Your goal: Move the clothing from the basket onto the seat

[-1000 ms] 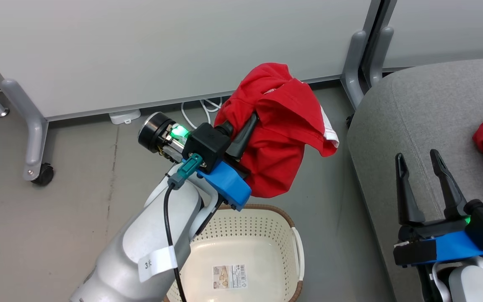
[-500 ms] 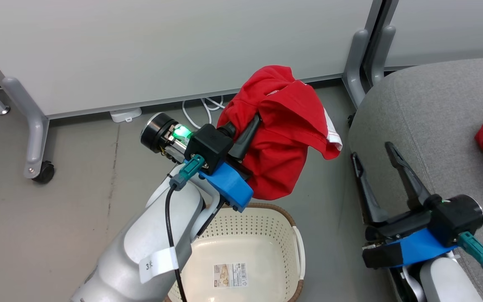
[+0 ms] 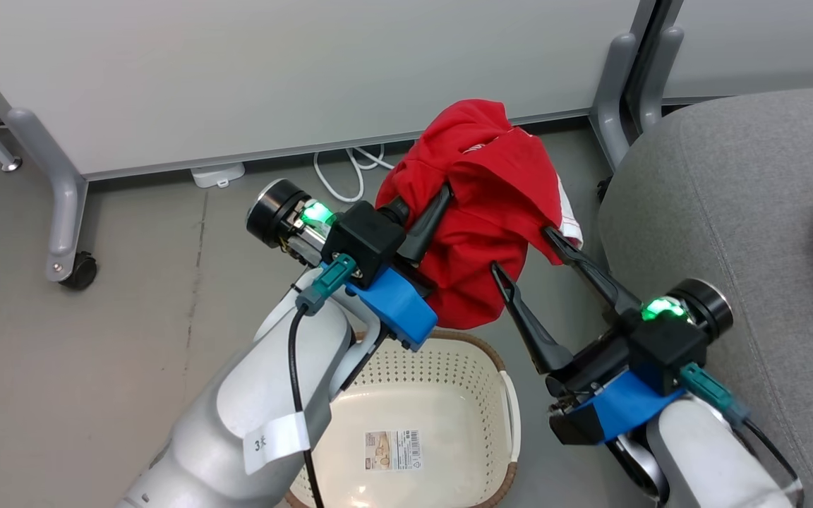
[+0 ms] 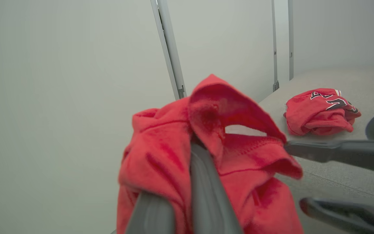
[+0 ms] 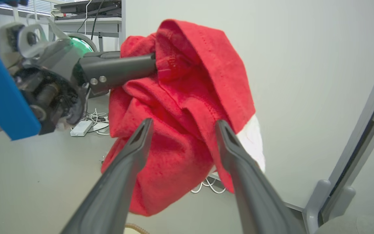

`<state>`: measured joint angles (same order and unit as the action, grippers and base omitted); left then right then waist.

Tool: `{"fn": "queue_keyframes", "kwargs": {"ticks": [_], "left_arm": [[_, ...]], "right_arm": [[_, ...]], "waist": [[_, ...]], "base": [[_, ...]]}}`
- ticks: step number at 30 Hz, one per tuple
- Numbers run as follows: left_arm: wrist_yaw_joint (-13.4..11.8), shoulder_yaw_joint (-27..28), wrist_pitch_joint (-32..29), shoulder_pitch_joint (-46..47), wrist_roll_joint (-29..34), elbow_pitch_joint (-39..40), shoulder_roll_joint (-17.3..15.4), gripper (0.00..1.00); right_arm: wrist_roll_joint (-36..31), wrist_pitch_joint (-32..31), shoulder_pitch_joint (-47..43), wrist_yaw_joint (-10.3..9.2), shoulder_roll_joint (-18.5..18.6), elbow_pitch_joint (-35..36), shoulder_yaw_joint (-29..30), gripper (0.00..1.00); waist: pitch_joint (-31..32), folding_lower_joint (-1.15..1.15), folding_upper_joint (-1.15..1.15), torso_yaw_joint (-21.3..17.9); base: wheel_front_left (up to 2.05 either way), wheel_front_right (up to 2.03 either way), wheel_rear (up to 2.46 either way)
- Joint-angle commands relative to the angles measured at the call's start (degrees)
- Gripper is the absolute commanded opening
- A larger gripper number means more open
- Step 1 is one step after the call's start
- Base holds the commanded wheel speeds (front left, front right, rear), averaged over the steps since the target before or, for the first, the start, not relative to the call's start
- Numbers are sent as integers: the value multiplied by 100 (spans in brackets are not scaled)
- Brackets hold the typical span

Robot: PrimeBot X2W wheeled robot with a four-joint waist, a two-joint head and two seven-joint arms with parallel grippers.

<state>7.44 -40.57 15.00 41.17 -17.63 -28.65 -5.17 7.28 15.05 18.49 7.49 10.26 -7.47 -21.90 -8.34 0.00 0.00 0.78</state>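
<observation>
While the left jaws pinch the clothing, the spread right jaws have swung up to it, likely for a handover.

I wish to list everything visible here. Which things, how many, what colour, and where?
held garment: one, red with white trim, hanging from the left gripper
jersey: one, red with black numbers, lying on the seat
basket: one, cream with brown rim, on the floor under the left arm
seat: one, grey, at right
partition panels: two, white, behind
cable: one bundle, white, floor by the panels
caster: one, black, far left
left gripper: one, dark, jaws shut on the held garment
right gripper: one, dark, jaws open, tips at the held garment
</observation>
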Motion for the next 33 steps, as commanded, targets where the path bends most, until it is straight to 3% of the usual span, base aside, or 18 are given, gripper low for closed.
{"fn": "queue_keyframes", "kwargs": {"ticks": [1, 14, 29, 30, 31, 32, 33], "left_arm": [[6, -12, 27, 84, 22, 27, 20, 0], [6, -229, 27, 239, 1, 2, 120, 0], [6, -412, 27, 350, -112, -65, 189, 0], [6, -419, 27, 359, -122, -62, 192, 0], [6, -425, 27, 371, -131, -59, 196, 0], [6, -427, 27, 381, -135, -58, 198, 0], [6, -427, 27, 383, -139, -57, 199, 0]], "right_arm": [[-27, 20, 185, 1, 70, -128, -100, 100], [-373, 20, 1308, 1, 167, -1146, -805, 100], [-478, 20, 1805, 1, -84, -1575, -894, 100], [-476, 20, 1816, 1, -102, -1592, -896, 96], [-462, 20, 1817, 1, -123, -1604, -894, 46], [-452, 20, 1822, 1, -135, -1619, -893, 15], [-443, 20, 1827, 1, -142, -1632, -887, 0]], "waist": [[-32, 0, 0, 24], [-222, 0, 0, 137], [-284, 0, 0, 147], [-288, 0, 0, 149], [-292, 0, 0, 152], [-294, 0, 0, 154], [-294, 0, 0, 156]], "base": [[0, 0, 0], [0, 0, 0], [0, 0, 0], [0, 0, 0], [0, 0, 0], [0, 0, 0], [0, 0, 0]]}}
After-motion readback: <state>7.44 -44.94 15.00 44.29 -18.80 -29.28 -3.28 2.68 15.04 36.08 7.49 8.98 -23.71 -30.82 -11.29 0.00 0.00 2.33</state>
